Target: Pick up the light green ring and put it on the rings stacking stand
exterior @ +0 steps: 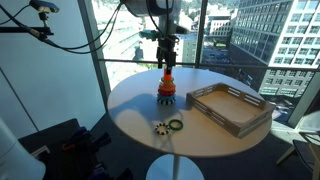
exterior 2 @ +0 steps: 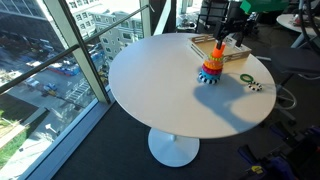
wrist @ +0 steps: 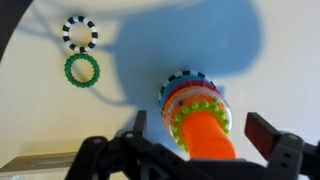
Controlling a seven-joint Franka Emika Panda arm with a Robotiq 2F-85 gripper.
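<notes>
Your tool (wrist: 200,127) straddles the rings stacking stand (wrist: 207,142), jaws wide apart and gripping nothing. If you lift off crookedly, a finger could clip the stand and tip it over on the table (wrist: 150,40). The light green ring (wrist: 198,106), bright and knobbly, sits on top of the stacked rings around the post.

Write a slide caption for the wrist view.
Open hand above orange tapered post; light green plastic ring sits atop its stacked rings.

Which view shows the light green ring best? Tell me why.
Wrist view: the light green ring sits around the orange post atop the stack. In both exterior views the stand is small and that ring is hard to make out.
</notes>
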